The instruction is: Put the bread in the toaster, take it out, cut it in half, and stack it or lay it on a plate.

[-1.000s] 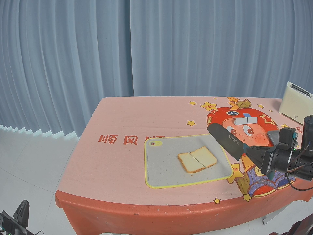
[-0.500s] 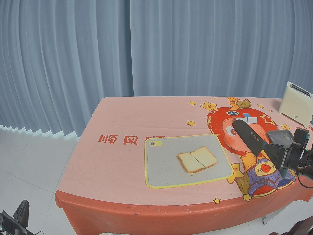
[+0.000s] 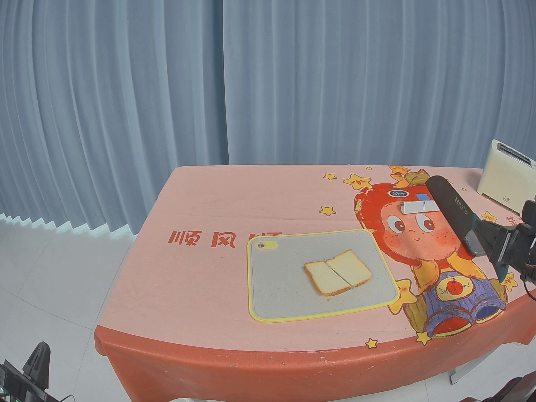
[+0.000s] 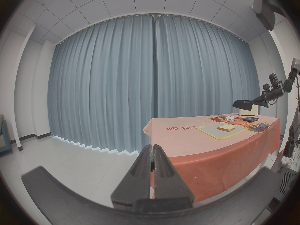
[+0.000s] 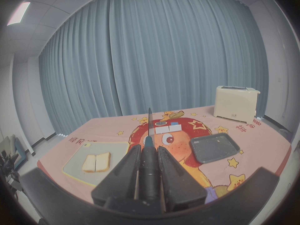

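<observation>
Right now the right tool (image 5: 148, 153) is clamping the handle of the knife (image 3: 451, 207) and holding it in the air above the right side of the tabletop (image 3: 223, 207), with the blade pointing toward the far edge. The bread (image 3: 338, 272) is lying on the cutting board (image 3: 279, 286) close to the near edge, about midway along it. It is already split into two halves, sitting side by side and touching along the cut. From the right tool the bread is lying to the left and somewhat nearer the near edge, and the pair's long axis is running slantwise toward the far right corner. The tray (image 5: 214, 147) is sitting flat toward the right edge, with the toaster (image 3: 508, 177) standing beyond it at the far right corner. I am judging the right arm much the nearer one. The left tool (image 4: 152, 172), closed on nothing, is hanging low off the near left corner, a little above the tabletop's level. Bare cloth is showing between board and tray, so I am reckoning there is room to lay the knife down before carrying a half across.
</observation>
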Motion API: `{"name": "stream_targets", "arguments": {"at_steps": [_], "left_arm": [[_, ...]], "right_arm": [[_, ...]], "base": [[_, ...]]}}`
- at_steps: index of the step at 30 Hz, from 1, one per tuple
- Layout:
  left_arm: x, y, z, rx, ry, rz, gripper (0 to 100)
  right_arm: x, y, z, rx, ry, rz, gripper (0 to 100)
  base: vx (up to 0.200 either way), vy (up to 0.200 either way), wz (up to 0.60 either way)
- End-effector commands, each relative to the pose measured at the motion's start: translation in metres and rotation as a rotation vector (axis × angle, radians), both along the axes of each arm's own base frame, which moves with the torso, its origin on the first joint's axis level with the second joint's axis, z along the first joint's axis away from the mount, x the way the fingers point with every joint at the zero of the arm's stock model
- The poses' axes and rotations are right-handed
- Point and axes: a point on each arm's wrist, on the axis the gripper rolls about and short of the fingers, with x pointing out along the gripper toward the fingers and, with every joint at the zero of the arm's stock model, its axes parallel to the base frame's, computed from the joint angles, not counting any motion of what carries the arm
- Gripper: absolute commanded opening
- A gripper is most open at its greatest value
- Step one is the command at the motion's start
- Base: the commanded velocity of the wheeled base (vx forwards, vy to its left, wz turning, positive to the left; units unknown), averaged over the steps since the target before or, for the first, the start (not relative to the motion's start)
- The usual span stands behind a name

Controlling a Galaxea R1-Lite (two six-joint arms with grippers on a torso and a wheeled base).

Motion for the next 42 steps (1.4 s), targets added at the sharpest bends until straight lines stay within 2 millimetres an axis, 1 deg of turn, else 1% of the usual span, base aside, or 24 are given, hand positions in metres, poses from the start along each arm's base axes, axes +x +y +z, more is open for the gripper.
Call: {"name": "stream_targets", "arguments": {"at_steps": [1,5,11,12,14,17,23,31,35,39,42], "left_arm": [[0.002,0.000,-0.005,0.001,0.021,0.000,0],[0.002,0.000,-0.005,0.000,0.021,0.001,0],[0.002,0.000,-0.005,0.000,0.021,0.000,0],[0.002,0.000,-0.005,0.000,0.021,0.000,0],[0.002,0.000,-0.005,0.000,0.021,0.001,0],[0.002,0.000,-0.005,0.000,0.021,0.001,0],[0.002,0.000,-0.005,0.000,0.021,0.000,0],[0.002,0.000,-0.005,0.000,0.021,0.001,0],[0.002,0.000,-0.005,0.000,0.021,0.000,0],[0.002,0.000,-0.005,0.000,0.021,0.000,0],[0.002,0.000,-0.005,0.001,0.023,0.000,0]], "right_arm": [[0.007,-0.001,0.004,0.005,-0.030,-0.011,0],[0.013,-0.001,0.009,0.005,-0.062,-0.012,0],[0.019,-0.006,0.020,-0.001,-0.098,-0.037,0],[0.021,-0.007,0.025,0.000,-0.109,-0.038,0],[0.022,-0.007,0.028,0.003,-0.118,-0.040,0],[0.024,-0.009,0.022,0.000,-0.093,-0.050,0],[0.024,-0.008,0.020,0.004,-0.073,-0.024,0],[0.032,-0.007,0.011,-0.011,0.011,0.003,0],[0.042,-0.007,0.008,-0.026,0.051,0.003,0],[0.055,-0.016,0.007,-0.025,0.067,-0.041,0],[0.060,-0.019,0.004,-0.025,0.078,-0.050,0]], "base": [[0.000,0.000,0.00],[0.000,0.000,0.00],[0.000,0.000,0.00],[0.000,0.000,0.00],[0.000,0.000,0.00],[0.000,0.000,0.00],[0.000,0.000,0.00],[0.000,0.000,0.00],[0.000,0.000,0.00],[0.000,0.000,0.00],[0.000,0.000,0.00]]}}
